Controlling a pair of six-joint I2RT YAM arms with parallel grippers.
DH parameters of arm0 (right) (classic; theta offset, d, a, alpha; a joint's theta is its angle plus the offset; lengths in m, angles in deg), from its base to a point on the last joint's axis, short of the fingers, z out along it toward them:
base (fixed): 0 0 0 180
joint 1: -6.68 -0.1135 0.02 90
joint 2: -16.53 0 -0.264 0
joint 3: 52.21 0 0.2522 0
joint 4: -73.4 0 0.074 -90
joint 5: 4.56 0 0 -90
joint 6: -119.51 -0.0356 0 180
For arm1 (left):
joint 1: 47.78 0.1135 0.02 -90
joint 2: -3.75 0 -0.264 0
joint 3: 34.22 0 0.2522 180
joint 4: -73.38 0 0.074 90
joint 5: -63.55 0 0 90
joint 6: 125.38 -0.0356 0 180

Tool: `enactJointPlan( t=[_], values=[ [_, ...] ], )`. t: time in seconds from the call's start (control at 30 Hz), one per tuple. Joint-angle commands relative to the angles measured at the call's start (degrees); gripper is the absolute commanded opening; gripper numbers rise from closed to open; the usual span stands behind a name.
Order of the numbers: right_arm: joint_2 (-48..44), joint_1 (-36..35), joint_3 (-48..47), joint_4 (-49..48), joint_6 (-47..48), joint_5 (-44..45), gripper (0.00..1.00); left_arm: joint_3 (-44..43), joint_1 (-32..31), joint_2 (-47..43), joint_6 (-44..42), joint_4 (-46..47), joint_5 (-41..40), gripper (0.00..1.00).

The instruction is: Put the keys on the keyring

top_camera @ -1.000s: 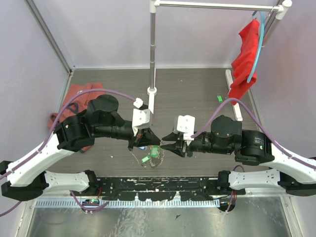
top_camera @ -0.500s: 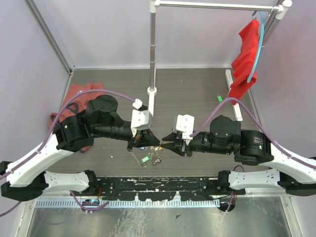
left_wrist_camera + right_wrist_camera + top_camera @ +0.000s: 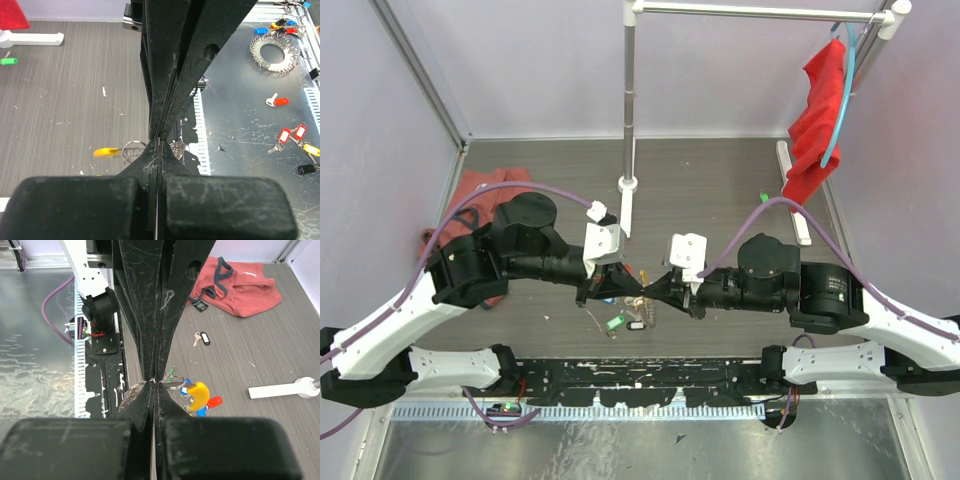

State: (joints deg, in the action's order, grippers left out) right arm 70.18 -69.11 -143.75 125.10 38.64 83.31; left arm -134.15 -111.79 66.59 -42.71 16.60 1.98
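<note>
keyring (image 3: 200, 392) clamped by 2 sets of jaws

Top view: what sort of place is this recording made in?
Probably a robot test cell: left arm and right arm bolted at the table's near edge, plain walls boxing it in, a metal stand holding a red cloth.

Red cloth (image 3: 817, 125) hangs on a rail (image 3: 750, 11); pink garment (image 3: 245, 290) lies crumpled.
</note>
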Motion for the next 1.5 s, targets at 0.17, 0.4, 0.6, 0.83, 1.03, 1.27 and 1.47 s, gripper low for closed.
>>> enactJointPlan(
  t=[0.17,0.4,0.6,0.83,1.03,1.27,1.47],
  values=[
    [-3.1,-0.1,1.4,-6.2,-0.6,1.8,0.01,0.1,-0.1,-3.1,0.8,4.9,0.7,0.08],
    [-8.0,-0.1,6.6,-15.5,-1.3,1.8,0.01,3.9,-0.1,-6.6,4.6,12.0,-0.8,0.27],
    [-13.2,-0.2,14.6,-28.0,-0.3,-0.8,0.01,11.6,-0.1,-10.6,10.8,25.2,-1.8,0.31],
    [-15.2,-0.1,19.4,-38.9,-0.4,-2.3,0.01,15.3,-0.1,-12.2,13.4,32.2,-3.8,0.33],
    [-14.9,-0.1,20.2,-42.4,-0.4,-3.5,0.01,15.4,-0.1,-11.1,13.6,32.8,-2.1,0.34],
    [-15.2,-0.1,20.4,-43.3,-0.2,-3.6,0.01,15.5,-0.1,-10.7,13.8,33.1,-1.3,0.35],
    [-15.4,-0.1,19.9,-42.9,-0.3,-3.6,0.01,15.5,-0.1,-10.3,14.1,33.4,-1.3,0.24]
  ],
)
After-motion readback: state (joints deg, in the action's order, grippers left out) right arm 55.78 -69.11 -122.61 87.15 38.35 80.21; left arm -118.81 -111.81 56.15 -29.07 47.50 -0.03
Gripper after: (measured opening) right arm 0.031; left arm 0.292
